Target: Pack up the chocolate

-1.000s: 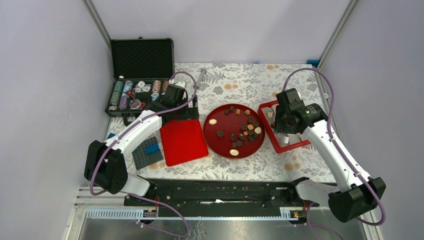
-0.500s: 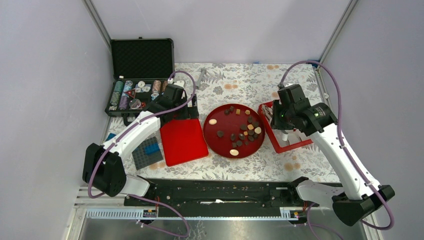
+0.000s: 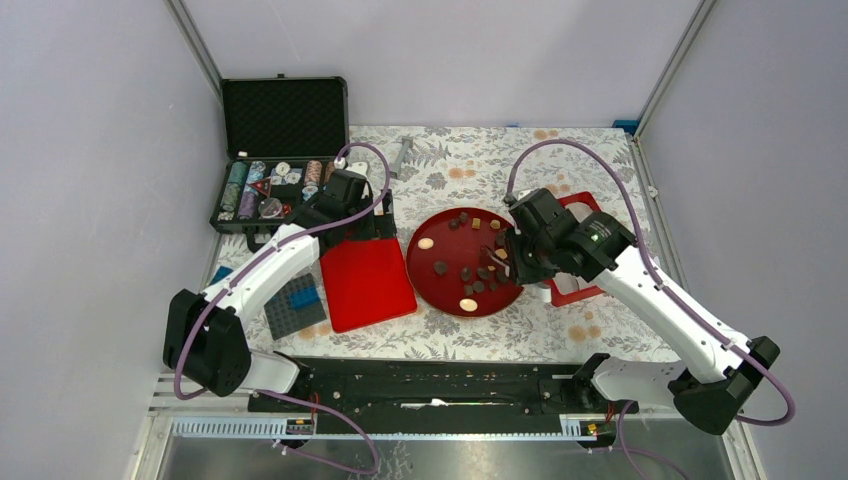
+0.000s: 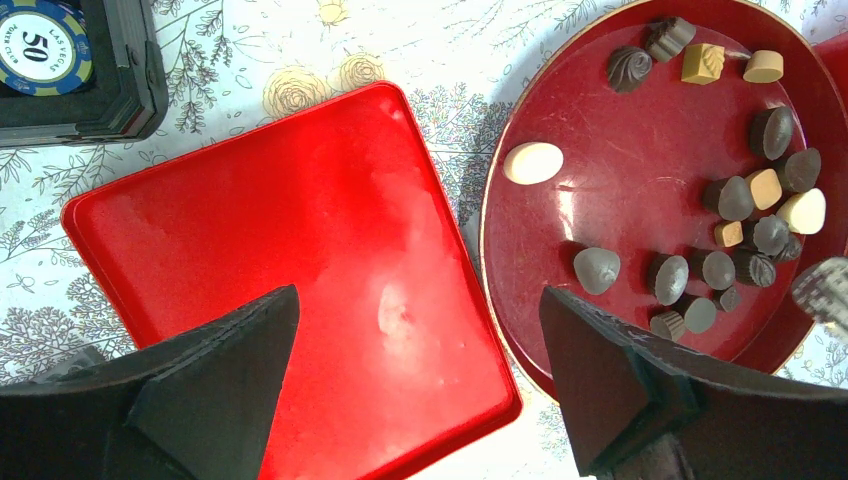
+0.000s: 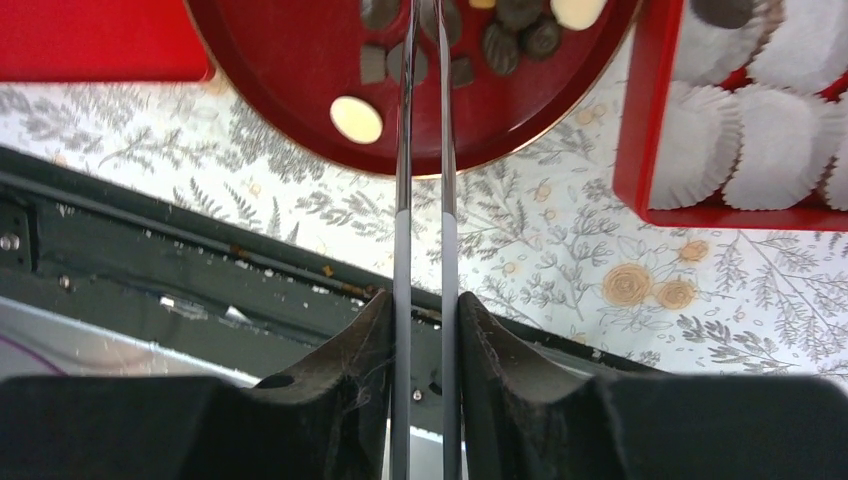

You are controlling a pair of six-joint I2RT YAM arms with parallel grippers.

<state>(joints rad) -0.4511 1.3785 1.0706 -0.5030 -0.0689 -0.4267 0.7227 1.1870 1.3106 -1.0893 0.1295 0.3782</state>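
Several small chocolates (image 3: 485, 262), dark brown, tan and cream, lie on a round dark red plate (image 3: 440, 240). They also show in the left wrist view (image 4: 730, 198) and the right wrist view (image 5: 498, 45). My right gripper (image 3: 520, 255) is shut on thin metal tongs (image 5: 421, 150), whose blades reach over the plate's right side; their tips run out of the right wrist view. A red box (image 5: 640, 130) of white paper cups (image 5: 690, 145) stands right of the plate, with one dark piece (image 5: 725, 10) in a cup. My left gripper (image 4: 420, 330) is open and empty above a red lid (image 4: 280, 230).
An open black case of poker chips (image 3: 280, 170) stands at the back left. A studded brick plate (image 3: 295, 303) lies left of the lid. A grey tool (image 3: 398, 155) lies at the back. A black rail (image 3: 430, 385) runs along the table's near edge.
My right arm has swung left with the tongs, from over the red box to over the plate's right side. The left arm has not moved.
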